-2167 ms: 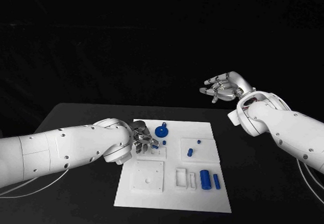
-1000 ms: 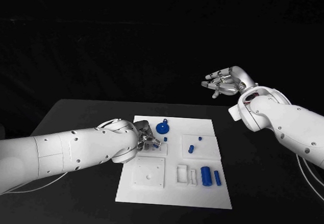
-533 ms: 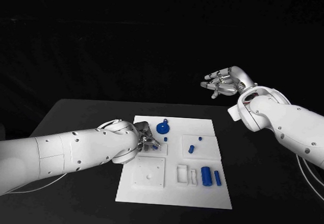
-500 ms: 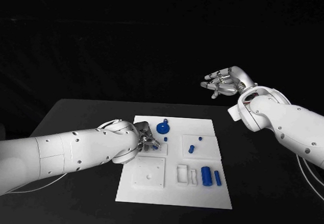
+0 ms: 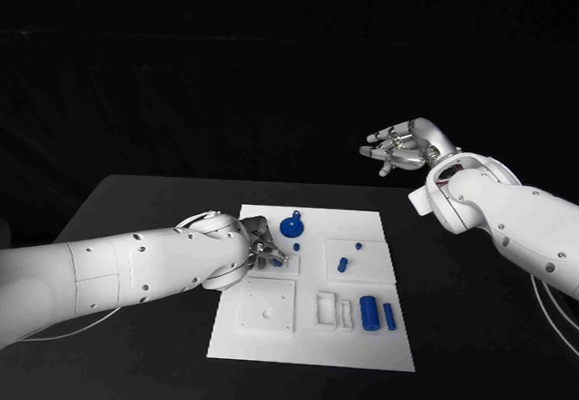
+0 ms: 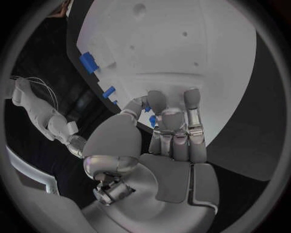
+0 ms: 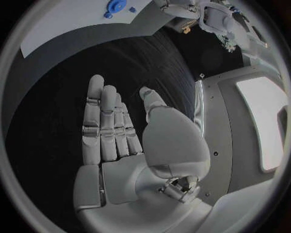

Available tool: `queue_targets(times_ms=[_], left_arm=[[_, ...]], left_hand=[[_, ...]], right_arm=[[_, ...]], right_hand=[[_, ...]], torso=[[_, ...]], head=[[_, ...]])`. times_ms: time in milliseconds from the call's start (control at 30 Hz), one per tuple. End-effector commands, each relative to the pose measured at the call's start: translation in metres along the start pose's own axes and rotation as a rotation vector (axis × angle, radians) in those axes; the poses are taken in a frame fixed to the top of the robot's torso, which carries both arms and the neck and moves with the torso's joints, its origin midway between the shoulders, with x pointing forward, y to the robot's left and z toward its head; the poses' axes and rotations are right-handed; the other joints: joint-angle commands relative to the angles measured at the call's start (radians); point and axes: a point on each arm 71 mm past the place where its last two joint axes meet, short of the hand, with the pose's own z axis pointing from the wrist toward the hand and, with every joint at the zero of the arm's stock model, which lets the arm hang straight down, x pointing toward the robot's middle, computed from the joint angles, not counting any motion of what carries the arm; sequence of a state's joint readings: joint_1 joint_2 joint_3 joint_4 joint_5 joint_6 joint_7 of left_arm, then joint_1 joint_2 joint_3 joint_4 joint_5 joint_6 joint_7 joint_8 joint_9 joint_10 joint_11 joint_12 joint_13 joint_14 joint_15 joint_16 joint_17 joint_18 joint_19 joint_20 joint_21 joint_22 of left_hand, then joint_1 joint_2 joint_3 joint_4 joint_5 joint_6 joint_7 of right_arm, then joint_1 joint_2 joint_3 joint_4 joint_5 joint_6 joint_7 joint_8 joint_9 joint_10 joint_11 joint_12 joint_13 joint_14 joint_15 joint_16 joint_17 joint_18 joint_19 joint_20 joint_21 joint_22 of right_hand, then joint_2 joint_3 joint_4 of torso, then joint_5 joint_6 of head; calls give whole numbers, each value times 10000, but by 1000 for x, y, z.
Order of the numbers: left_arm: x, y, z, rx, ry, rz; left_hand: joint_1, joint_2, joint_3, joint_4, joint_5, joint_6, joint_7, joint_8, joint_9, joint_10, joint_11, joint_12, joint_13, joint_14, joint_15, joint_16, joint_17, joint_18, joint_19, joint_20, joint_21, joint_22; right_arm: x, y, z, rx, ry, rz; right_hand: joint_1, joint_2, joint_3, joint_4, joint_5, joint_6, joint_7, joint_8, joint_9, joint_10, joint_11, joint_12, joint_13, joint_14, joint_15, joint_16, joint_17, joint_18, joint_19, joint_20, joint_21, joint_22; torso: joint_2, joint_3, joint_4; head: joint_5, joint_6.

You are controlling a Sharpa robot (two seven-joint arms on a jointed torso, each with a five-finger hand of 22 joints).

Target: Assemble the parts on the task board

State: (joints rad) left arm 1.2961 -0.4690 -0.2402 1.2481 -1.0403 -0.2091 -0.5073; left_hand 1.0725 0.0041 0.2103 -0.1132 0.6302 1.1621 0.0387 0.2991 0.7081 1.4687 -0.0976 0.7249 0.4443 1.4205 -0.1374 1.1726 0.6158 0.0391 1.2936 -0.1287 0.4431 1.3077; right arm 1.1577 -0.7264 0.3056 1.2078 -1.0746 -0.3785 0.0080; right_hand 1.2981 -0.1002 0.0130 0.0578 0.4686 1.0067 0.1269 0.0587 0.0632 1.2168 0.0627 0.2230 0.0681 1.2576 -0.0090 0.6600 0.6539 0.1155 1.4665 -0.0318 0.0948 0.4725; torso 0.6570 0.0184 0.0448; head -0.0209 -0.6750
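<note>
Honestly, left hand [image 5: 263, 250] pinching a small blue part [image 6: 151, 119] could fumble it, while right hand [image 5: 400, 148] hangs far off, holding nothing.

The task board [image 5: 310, 347] is laid on the table [image 5: 145, 209]; several parts [image 5: 377, 315] are set well right of the left hand [image 5: 263, 251].

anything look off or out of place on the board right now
Nothing stands out. The board lies square on the table, and the blue parts lie or stand neatly on its surface; nothing has spilled off it. The left hand works low over the board's middle; it holds a small blue part. The right hand hangs open, far above the table.
</note>
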Motion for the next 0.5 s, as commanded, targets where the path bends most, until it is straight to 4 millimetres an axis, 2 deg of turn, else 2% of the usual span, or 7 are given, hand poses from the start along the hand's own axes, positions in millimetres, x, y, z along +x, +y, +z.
queue_targets(times_ms=[33,233,500], left_arm=[[2,2,1,-123,121,280],[2,3,1,-178,82,327],[4,4,1,-222,113,399]], left_hand=[[138,65,881,-887,-111,736,-773,20,7,429,-13,64,25,9,47,58,-6,85,27,55,60,200],[189,138,869,-855,-378,715,-769,12,-19,425,-20,31,96,4,46,58,-14,91,12,60,90,194],[227,151,867,-872,-367,718,-766,11,-46,427,-26,1,145,3,43,60,-17,99,0,66,101,191]], right_arm=[[1,0,1,-4,133,8],[1,-1,1,5,126,5],[1,-1,1,1,123,4]], right_hand=[[-17,26,2,-61,-45,41,49,39,-7,-36,-12,58,-1,-55,7,43,-14,0,278,23,63,-9],[-17,26,2,-61,-45,41,49,39,-7,-36,-12,58,-1,-55,7,43,-14,0,278,23,63,-9],[-18,27,2,-62,-45,40,49,39,-7,-36,-12,59,-1,-55,7,43,-15,0,278,23,64,-11]], torso=[[-5,3,3],[2,5,1],[1,1,3]], head=[[0,3],[0,-10],[18,-6]])
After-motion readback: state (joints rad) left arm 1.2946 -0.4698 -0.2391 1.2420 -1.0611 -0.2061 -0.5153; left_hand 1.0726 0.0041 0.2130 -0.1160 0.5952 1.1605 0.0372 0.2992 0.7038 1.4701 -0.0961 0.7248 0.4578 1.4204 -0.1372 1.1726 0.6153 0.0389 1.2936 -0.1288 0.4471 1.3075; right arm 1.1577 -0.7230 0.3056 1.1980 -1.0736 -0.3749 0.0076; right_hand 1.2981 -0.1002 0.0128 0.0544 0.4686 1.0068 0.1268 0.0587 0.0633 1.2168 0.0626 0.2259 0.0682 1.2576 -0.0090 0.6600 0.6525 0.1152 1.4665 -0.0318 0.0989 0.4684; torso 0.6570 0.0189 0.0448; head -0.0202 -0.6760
